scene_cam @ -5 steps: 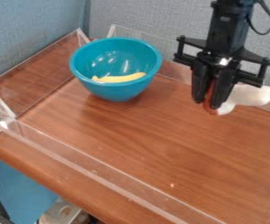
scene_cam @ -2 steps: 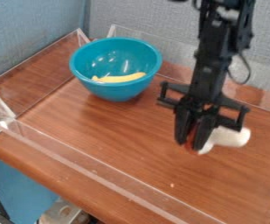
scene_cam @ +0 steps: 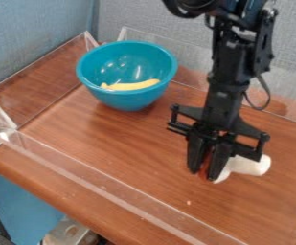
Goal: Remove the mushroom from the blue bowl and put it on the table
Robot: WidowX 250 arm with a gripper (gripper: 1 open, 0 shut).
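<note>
1. One gripper (scene_cam: 216,170) is pointing steeply down over the table (scene_cam: 99,153), hanging at about four o'clock from the blue bowl (scene_cam: 125,75) and well apart from it. Its jaws are standing narrowly parted and closing on the mushroom (scene_cam: 241,167).

2. One mushroom is sitting between the fingertips, clear of the bowl, low over or possibly already touching the wood; contact is not readable from this view. Only its cream-white stem is showing plainly, with a trace of reddish colour at the fingers where the cap would be.

3. Orientation: the mushroom is lying roughly level, its long axis running from nine o'clock to three o'clock. The stem end is pointing toward three o'clock, out past the fingers, and the cap end is facing nine o'clock, mostly hidden by the gripper.

4. One yellow piece (scene_cam: 129,85) is lying inside the bowl and is forming no part of the job.

5. Step in hand, as judged: setting the mushroom down. Doing it well is meaning lowering until the stem is resting along the wood, not releasing from above, since a rounded toy lying on its side is likely to roll.

6. Release advice: opening the jaws only enough to free the cap, then lifting straight up, is keeping the fingers from dragging the piece toward the clear acrylic wall (scene_cam: 112,206) at six o'clock.
</note>
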